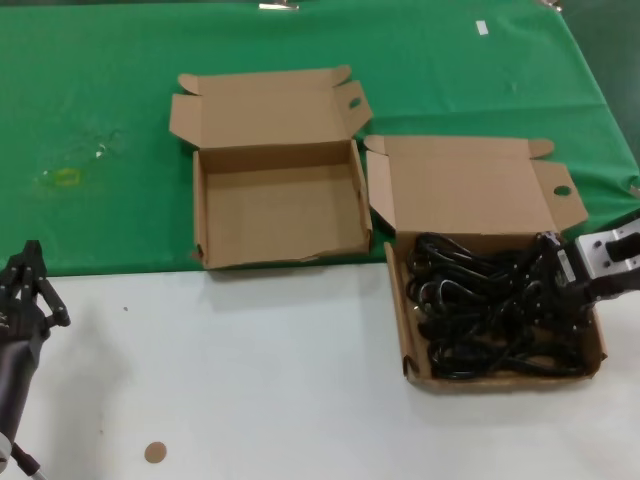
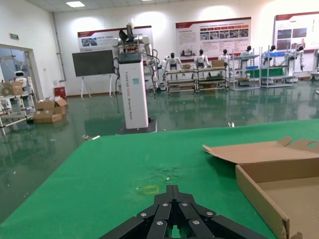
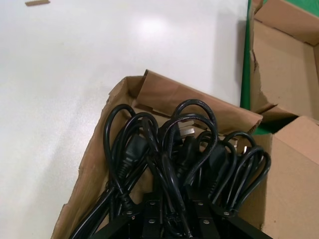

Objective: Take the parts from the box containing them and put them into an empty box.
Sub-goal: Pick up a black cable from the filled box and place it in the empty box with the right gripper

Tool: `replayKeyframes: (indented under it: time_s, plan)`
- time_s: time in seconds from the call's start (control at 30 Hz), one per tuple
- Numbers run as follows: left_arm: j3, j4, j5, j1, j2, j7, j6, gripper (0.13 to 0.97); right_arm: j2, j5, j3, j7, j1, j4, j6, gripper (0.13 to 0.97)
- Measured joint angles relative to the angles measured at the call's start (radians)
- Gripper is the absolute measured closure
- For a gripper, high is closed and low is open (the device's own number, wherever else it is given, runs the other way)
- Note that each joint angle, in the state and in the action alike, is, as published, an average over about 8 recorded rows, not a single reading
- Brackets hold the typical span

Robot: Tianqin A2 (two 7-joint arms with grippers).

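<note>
You're in what looks like a robotics showroom; humanoid robots (image 2: 173, 61) line shelving (image 2: 214, 74) beneath wall posters (image 2: 213, 37).

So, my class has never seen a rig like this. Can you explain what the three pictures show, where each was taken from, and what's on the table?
This is a two-armed robot photographing its own work. The head view looks down from its head at the table, part white, part green cloth. Two shallow cardboard boxes lie there with lids open: the empty box and the box containing them, the parts, which are looped black power cords.

The other two pictures come from cameras on the wrists. The right wrist view looks straight down into the cords, because the right gripper is lowered among them at that box's edge; it has gripped one. The left wrist view looks across the cloth into a hall; the left gripper waits off to the side, shut, holding nothing.
</note>
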Motion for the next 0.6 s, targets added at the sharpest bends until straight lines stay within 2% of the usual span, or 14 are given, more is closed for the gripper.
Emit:
replayKeyframes:
  time_s: [0.33,0.6]
  plan:
    - [0.000,0.000,0.000,0.000,0.000,0.000,0.000,0.953,0.005,0.019,0.015,0.093,0.066,0.064,-0.078,0.870]
    - [0.000,0.000,0.000,0.000,0.000,0.000,0.000,0.953,-0.078,0.006,0.000,0.127,0.199,0.019,-0.107,0.874]
